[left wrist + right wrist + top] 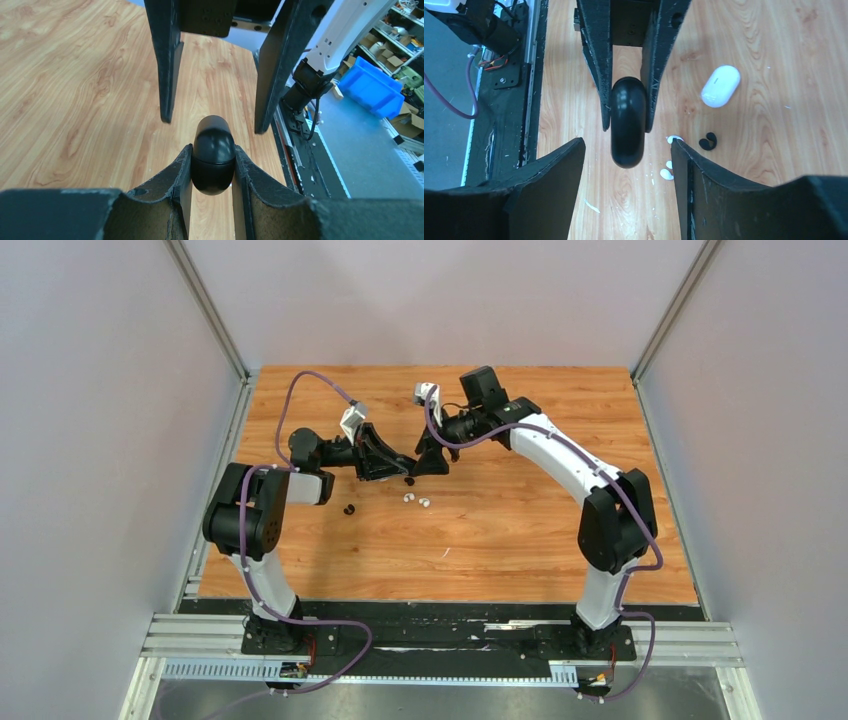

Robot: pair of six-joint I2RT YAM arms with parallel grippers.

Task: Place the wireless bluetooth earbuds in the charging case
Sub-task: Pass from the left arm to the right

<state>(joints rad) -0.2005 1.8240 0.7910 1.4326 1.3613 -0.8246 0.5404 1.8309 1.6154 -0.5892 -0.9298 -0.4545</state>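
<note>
A black oval charging case (pixel 214 155), lid closed, is pinched between the fingers of my left gripper (pixel 213 148), which is shut on it above the table. My right gripper (pixel 628 145) faces it with jaws wide open. The case's free end (pixel 628 122) reaches between the right fingertips without touching them. A black earbud (pixel 708 142) and two white earbuds (pixel 666 173) (pixel 674 138) lie on the wood below. In the top view both grippers (pixel 392 468) (pixel 428 462) meet near the table's middle, with white buds (pixel 416 501) and a black bud (pixel 349 509) in front of them.
A white oval case (pixel 720 86) lies closed on the wooden table (pixel 520 540), beyond the black earbud in the right wrist view. Small white flecks dot the wood near the buds. Grey walls enclose the table on three sides.
</note>
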